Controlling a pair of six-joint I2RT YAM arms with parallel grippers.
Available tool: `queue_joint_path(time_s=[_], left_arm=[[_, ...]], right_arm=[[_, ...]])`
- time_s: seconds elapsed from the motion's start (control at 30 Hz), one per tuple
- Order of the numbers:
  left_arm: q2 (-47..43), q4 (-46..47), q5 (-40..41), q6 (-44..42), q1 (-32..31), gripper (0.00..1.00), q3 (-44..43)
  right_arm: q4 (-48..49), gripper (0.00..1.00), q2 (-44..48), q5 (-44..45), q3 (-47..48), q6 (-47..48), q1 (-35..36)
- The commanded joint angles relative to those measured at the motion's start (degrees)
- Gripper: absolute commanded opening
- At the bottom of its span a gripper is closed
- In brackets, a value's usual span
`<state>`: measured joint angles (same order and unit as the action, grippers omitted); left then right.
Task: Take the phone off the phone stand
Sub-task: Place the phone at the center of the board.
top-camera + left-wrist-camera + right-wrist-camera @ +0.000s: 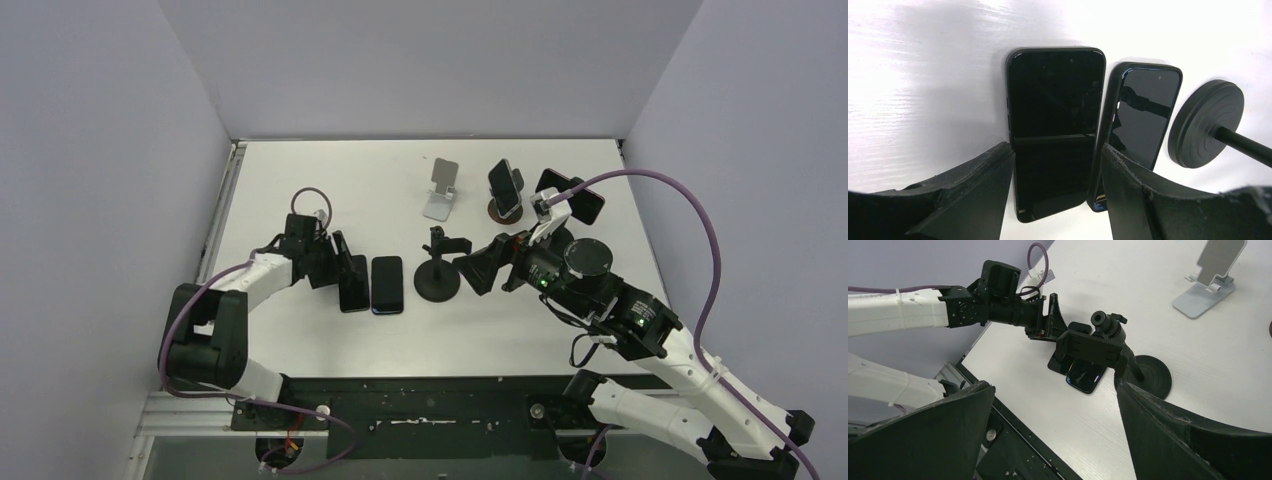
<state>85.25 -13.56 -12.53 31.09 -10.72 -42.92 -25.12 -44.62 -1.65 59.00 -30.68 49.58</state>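
Note:
A black phone [352, 283] lies flat on the white table, left of a second phone in a black case [387, 285]. In the left wrist view the black phone [1055, 130] lies between my left gripper's fingers, next to the black-cased phone [1143, 115]. My left gripper [338, 264] [1055, 147] is open and straddles the black phone's near end. The black phone stand [437, 283] with round base and clamp stands empty; it also shows in the right wrist view [1148, 375]. My right gripper [478, 270] [1054, 385] is open and empty, just right of the stand.
An empty silver stand [441, 188] [1210, 275] stands at the back. Two more phones on stands [506, 188] [575, 195] stand at the back right. The table's near edge [1013, 415] runs below my right gripper.

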Motion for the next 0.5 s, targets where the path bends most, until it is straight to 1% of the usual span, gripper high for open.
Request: queue_joint_path(time_s=[0.0, 0.1, 0.3, 0.47], left_arm=[[1.5, 3.5, -2.0, 0.7, 0.5, 0.62, -2.1], [2.5, 3.6, -2.5, 0.3, 0.6, 0.62, -2.5], [4.1, 5.0, -6.1, -0.4, 0.4, 0.62, -3.0], [2.4, 3.4, -3.5, -0.3, 0.5, 0.62, -3.1]], right_arm=[[0.0, 1.00, 0.1, 1.1, 0.7, 0.0, 0.2], [-0.3, 1.00, 0.2, 1.2, 0.9, 0.0, 0.3], [-1.0, 1.00, 0.8, 1.4, 1.0, -0.3, 0.3], [-1.7, 1.00, 1.1, 1.5, 1.0, -0.3, 0.3]])
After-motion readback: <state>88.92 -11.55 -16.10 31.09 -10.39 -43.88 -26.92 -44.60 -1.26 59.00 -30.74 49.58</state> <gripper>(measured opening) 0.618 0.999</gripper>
